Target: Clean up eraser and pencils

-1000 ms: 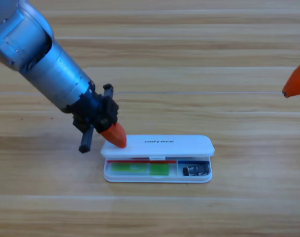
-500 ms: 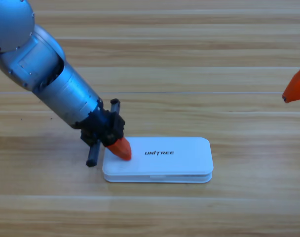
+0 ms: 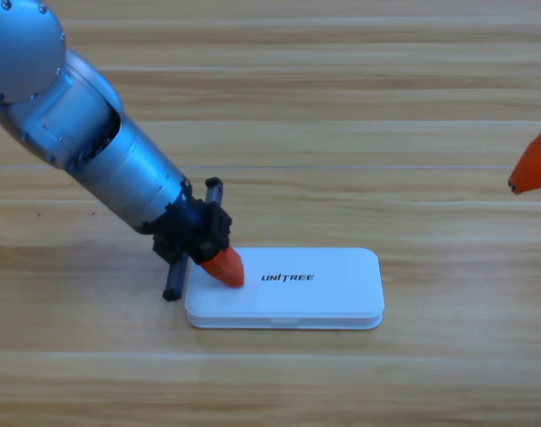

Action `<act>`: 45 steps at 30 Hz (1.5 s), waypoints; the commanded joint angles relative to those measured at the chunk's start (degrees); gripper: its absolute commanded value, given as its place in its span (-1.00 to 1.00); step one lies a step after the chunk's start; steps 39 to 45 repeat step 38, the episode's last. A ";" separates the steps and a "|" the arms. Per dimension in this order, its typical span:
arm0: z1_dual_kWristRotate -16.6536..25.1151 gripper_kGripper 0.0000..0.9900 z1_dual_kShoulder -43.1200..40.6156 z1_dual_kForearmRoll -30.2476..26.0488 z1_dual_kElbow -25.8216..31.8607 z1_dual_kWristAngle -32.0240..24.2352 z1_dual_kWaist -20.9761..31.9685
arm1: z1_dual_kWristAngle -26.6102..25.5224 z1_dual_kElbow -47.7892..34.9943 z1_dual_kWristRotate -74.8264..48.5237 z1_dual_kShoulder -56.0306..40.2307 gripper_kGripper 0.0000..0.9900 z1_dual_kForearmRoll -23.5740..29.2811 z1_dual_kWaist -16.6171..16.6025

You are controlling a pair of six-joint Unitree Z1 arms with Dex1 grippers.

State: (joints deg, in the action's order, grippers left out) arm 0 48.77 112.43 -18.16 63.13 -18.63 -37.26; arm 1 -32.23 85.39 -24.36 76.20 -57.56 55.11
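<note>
Wooden table, white case lying shut, so eraser and pencils aren't visible, presumably inside. Left gripper presses on the lid's left end, holding nothing; jaw gap unclear. Case looks light, rigid, slippery: grip its long edges. Right gripper waits at the right edge.

left arm and its fingers block the closed case's left end; its right side lies open.
</note>
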 commanded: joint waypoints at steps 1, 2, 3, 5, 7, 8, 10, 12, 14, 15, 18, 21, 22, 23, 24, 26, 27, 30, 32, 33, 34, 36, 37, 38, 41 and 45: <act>-0.96 -1.00 3.59 -0.38 -1.34 1.40 -1.94 | -0.47 -1.81 0.37 2.29 0.90 0.79 1.41; -1.23 -1.00 2.62 -1.79 -0.64 1.49 -1.94 | -0.47 -1.81 0.37 2.29 0.90 0.79 1.41; -1.49 -1.00 1.48 -3.63 0.24 1.49 -1.94 | -0.47 -1.81 0.37 2.29 0.90 0.79 1.41; -1.84 -0.33 -1.69 -7.50 2.09 1.49 -1.94 | -0.47 -1.72 0.37 2.46 0.90 0.70 1.41; -2.72 0.64 -5.99 -10.84 3.23 1.49 -1.94 | -0.47 -1.72 0.37 2.64 0.90 0.79 1.41; -3.25 0.87 -8.63 -12.60 3.93 1.40 -1.94 | -0.47 -1.72 0.37 2.73 0.90 0.79 1.41; -5.18 1.00 -13.99 -16.29 5.86 1.32 -1.94 | -0.47 -1.72 0.37 2.81 0.90 0.79 1.41; -8.34 1.00 -19.27 -19.80 7.97 1.14 -1.94 | -0.47 -1.72 0.37 2.99 0.90 0.79 1.41; -10.10 1.00 -23.49 -24.02 11.31 0.61 -2.30 | -0.47 -1.72 0.37 3.17 0.90 0.79 1.41; -10.54 1.00 -24.80 -26.40 13.60 0.70 -3.44 | -0.47 -1.72 0.37 3.25 0.90 0.70 1.41; -12.91 1.00 -26.74 -33.78 21.07 0.61 -7.83 | -0.47 -1.72 0.37 3.43 0.90 0.79 1.41; -14.41 1.00 -28.23 -36.06 23.53 0.00 -12.40 | -0.47 -1.72 0.37 3.61 0.90 0.70 1.41; -15.02 1.00 -28.49 -36.06 23.62 -0.44 -13.90 | -0.47 -1.72 0.37 3.69 0.90 0.79 1.41; -15.64 1.00 -28.58 -36.15 23.79 -0.97 -15.48 | -0.47 -1.72 0.37 3.69 0.90 0.70 1.41; -16.17 1.00 -28.58 -36.15 23.97 -1.32 -17.15 | -0.47 -1.72 0.37 3.69 0.90 0.79 1.41; -16.78 1.00 -28.32 -36.15 24.41 -1.58 -20.93 | -0.47 -1.72 0.37 3.78 0.90 0.70 1.41; -17.13 1.00 -28.14 -36.15 24.59 -1.58 -22.69 | -0.47 -1.72 0.37 3.78 0.90 0.70 1.41; -18.28 1.00 -26.74 -36.06 25.55 -1.85 -26.82 | -0.47 -1.72 0.46 3.78 0.90 0.70 1.41; -18.19 1.00 -26.21 -35.89 25.82 -1.94 -28.66 | -0.47 -1.72 0.46 3.78 0.90 0.70 1.41; -18.01 1.00 -25.95 -35.80 25.90 -1.94 -29.37 | -0.47 -1.72 0.37 3.78 0.90 0.70 1.41; -17.92 1.00 -25.51 -35.80 25.90 -1.85 -29.81 | -0.47 -1.72 0.46 3.78 0.90 0.70 1.41; -17.40 1.00 -24.63 -35.71 25.90 -1.58 -29.89 | -0.47 -1.81 0.37 3.78 0.90 0.70 1.41; -17.31 1.00 -24.10 -35.71 25.90 -1.41 -29.89 | -0.47 -1.81 0.37 3.78 0.90 0.70 1.41; -17.13 1.00 -23.84 -35.71 25.90 -1.32 -29.98 | -0.47 -1.81 0.37 3.78 0.90 0.70 1.41; -17.13 1.00 -23.84 -35.71 25.90 -1.32 -29.98 | -0.47 -1.81 0.37 3.78 0.90 0.70 1.41; -17.13 1.00 -23.84 -35.71 25.90 -1.32 -29.98 | -0.47 -1.81 0.37 3.78 0.90 0.70 1.41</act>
